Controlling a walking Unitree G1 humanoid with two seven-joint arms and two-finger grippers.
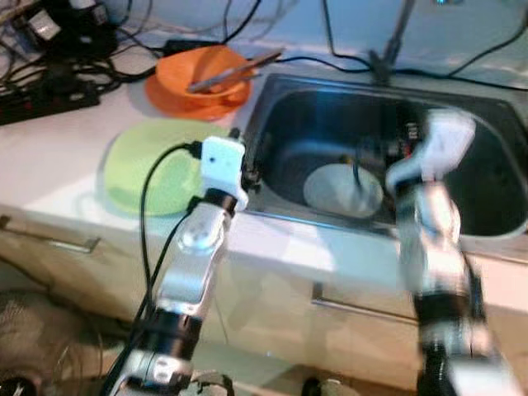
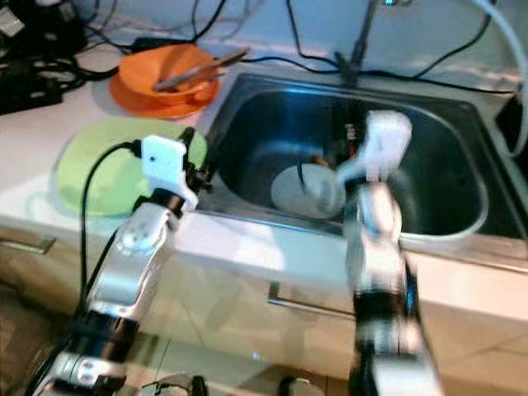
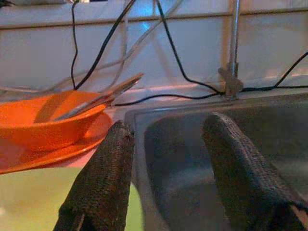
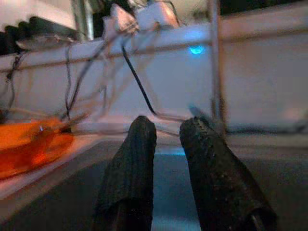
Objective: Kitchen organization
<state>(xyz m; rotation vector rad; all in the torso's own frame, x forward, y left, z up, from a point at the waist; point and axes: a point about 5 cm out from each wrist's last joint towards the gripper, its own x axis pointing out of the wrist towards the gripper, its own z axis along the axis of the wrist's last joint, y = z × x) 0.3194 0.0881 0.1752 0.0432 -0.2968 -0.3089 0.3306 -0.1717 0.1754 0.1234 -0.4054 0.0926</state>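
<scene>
Sink (image 1: pixel 487 219) rim is straddled by the left pincer (image 3: pixel 168 159), spread wide; right pincer (image 4: pixel 166 159), narrowly parted, is held over the basin. Utensils (image 1: pixel 235 70) are angled across the orange bowl (image 1: pixel 202 74).

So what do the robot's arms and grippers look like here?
Both arms are silver metal with black joint sections. Each wrist carries a white boxy camera housing; a black cable loops to the left arm's. The left gripper and right gripper each have two long black, rough-textured fingers.
</scene>
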